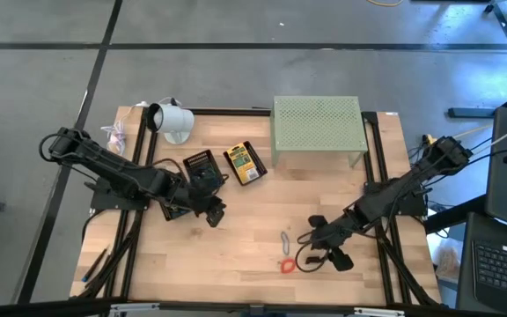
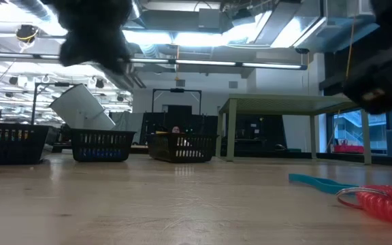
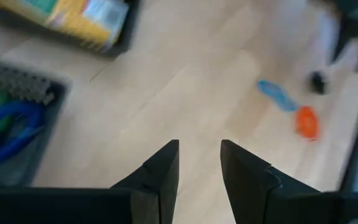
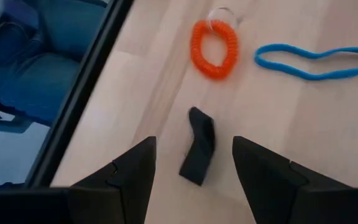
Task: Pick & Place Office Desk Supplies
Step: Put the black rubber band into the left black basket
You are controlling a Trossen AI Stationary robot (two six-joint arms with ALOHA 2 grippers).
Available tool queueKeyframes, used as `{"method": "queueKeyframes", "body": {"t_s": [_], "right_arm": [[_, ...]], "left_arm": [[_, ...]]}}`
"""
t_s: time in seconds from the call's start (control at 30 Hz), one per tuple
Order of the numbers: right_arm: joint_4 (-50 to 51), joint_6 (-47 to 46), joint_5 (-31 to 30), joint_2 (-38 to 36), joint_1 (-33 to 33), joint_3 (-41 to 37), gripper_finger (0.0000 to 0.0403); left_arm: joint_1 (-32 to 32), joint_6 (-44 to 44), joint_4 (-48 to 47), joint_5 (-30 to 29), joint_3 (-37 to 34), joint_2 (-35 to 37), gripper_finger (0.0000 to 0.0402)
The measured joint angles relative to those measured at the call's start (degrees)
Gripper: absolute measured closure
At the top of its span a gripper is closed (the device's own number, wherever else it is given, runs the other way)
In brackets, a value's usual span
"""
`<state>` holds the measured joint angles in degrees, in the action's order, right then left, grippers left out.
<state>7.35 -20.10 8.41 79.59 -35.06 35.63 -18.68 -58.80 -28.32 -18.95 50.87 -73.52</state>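
High view: orange coil [image 1: 286, 265] near table edge [image 1: 262, 304].

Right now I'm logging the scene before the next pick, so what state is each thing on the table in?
Left fingers: open, empty, above bare wood.
Right fingers: open, empty, over the black clip.
Black clip: loose on the table, ungripped.
Orange coil band: flat on the table, a metal ring at one end.
Blue rubber band: lying flat, stretched into a long loop.
White desk lamp: standing, its head tilted.
Green perforated stand: upright.

Lab hall: exposed ceiling ducts [image 2: 250, 20], concrete floor [image 1: 236, 75].
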Motion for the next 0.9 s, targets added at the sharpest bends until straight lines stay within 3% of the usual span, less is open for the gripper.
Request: {"method": "queueKeyframes", "body": {"t_s": [0.3, 0.57, 0.7, 0.9], "right_arm": [[-15.62, 2.74, 0.19, 7.67, -0.4, -3.4, 0.0189], [-19.86, 5.17, 1.04, 15.46, -0.64, -3.21, 0.0197], [-20.01, 6.5, 0.85, 15.64, -0.62, -3.22, 0.0241], [-19.56, 7.48, 0.79, 15.52, -0.62, -3.31, 0.0368]], "left_arm": [[0.0, 5.57, 9.22, -0.46, 0.0, 0.0, 0.029], [0.01, 5.59, 10.57, -1.32, 0.0, 0.0, 0.029], [0.02, 5.55, 10.58, -1.45, 0.0, 0.0, 0.029], [0.02, 4.69, 10.58, -1.97, 0.0, 0.0, 0.0291]]}}
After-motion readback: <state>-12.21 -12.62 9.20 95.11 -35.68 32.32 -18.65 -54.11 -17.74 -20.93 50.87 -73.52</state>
